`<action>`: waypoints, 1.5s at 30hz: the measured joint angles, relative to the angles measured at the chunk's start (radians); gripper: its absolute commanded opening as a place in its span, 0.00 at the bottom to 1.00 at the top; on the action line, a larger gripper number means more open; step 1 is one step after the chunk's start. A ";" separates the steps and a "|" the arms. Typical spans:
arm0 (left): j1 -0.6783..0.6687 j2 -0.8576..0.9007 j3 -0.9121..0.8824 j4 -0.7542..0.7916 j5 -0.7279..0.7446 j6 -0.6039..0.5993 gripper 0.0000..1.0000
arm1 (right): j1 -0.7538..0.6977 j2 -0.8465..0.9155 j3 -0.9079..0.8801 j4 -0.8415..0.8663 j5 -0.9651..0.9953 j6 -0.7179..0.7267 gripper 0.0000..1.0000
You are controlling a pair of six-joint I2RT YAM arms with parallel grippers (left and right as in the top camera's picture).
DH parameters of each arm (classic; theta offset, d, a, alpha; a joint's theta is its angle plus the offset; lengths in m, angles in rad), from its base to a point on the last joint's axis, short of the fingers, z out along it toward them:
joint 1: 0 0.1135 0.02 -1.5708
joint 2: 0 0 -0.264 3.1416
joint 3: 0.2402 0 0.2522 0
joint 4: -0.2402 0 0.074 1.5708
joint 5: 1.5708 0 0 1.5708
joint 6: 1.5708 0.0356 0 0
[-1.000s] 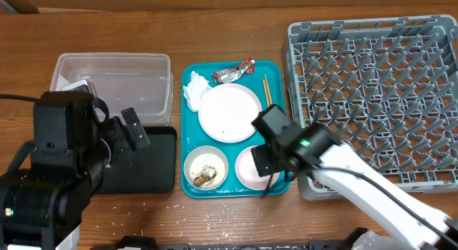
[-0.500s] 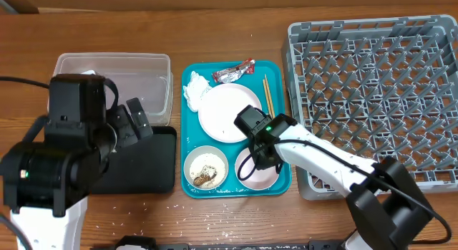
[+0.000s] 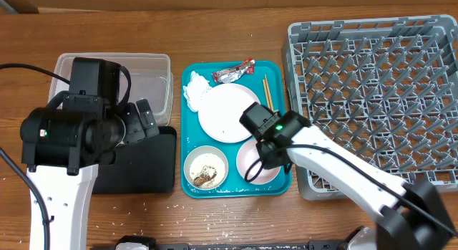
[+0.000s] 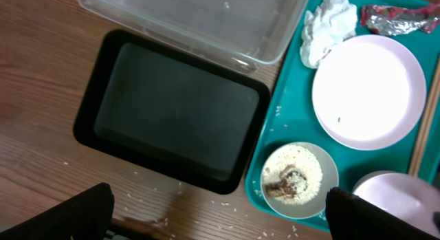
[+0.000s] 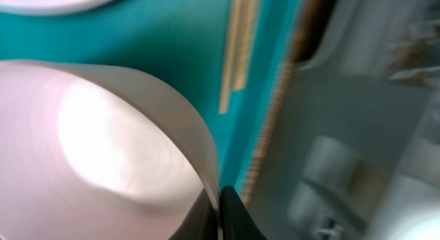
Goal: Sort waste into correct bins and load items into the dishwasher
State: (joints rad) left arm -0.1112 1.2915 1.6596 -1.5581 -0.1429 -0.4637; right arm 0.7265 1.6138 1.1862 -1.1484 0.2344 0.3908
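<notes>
My right gripper is shut on the right rim of the small pink bowl, which sits in the teal tray's front right corner. Beside it lie the chopsticks. The white plate rests mid-tray. A cream bowl holds rice and brown scraps. The napkin and foil wrapper lie at the tray's back. My left gripper hangs open above the black tray, holding nothing.
The clear tub stands behind the black tray. The grey dish rack fills the right side, close to the teal tray. Loose rice grains lie scattered on the wooden table by the front edge.
My right gripper has gone from part open to shut on the pink bowl's rim. The left arm has lowered a little, still open.
</notes>
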 measured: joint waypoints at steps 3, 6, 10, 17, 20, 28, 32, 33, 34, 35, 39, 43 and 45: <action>0.000 0.001 0.000 -0.013 0.012 -0.002 1.00 | 0.000 -0.143 0.043 -0.033 0.109 0.092 0.04; 0.000 -0.084 -0.001 0.019 -0.003 -0.008 1.00 | -0.035 -0.366 0.065 -0.056 0.346 0.231 0.04; 0.000 -0.301 -0.001 0.055 -0.068 -0.012 1.00 | -0.209 -0.429 0.067 -0.040 0.537 0.314 0.04; 0.000 -0.519 0.021 0.040 -0.131 -0.017 1.00 | -0.624 -0.234 0.069 0.241 0.684 0.258 0.04; 0.000 -0.520 0.019 0.038 -0.132 -0.017 1.00 | -0.673 -0.117 0.069 0.280 0.722 0.192 0.04; 0.000 -0.520 0.019 0.038 -0.135 -0.017 1.00 | -0.680 0.081 0.069 0.291 0.954 0.132 0.04; 0.000 -0.520 0.019 0.038 -0.135 -0.017 1.00 | -0.680 0.116 0.069 0.299 1.012 0.129 0.04; 0.000 -0.520 0.019 0.038 -0.135 -0.017 1.00 | -0.680 0.119 0.069 0.297 1.012 0.129 0.04; 0.000 -0.520 0.019 0.038 -0.135 -0.017 1.00 | -0.680 0.127 0.069 0.286 1.011 0.129 0.04; 0.000 -0.520 0.019 0.038 -0.135 -0.017 1.00 | -0.680 0.135 0.069 0.282 1.012 0.129 0.04; 0.000 -0.520 0.019 0.038 -0.135 -0.017 1.00 | -0.658 0.194 0.071 0.258 1.063 0.129 0.04; 0.000 -0.520 0.019 0.038 -0.135 -0.017 1.00 | -0.592 0.195 0.071 0.245 1.071 0.128 0.05; 0.000 -0.520 0.019 0.038 -0.135 -0.017 1.00 | -0.581 0.196 0.071 0.241 1.066 0.128 0.10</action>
State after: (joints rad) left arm -0.1112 0.7719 1.6791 -1.5200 -0.2779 -0.4808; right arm 0.1452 1.8095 1.2568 -0.9073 1.3006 0.5186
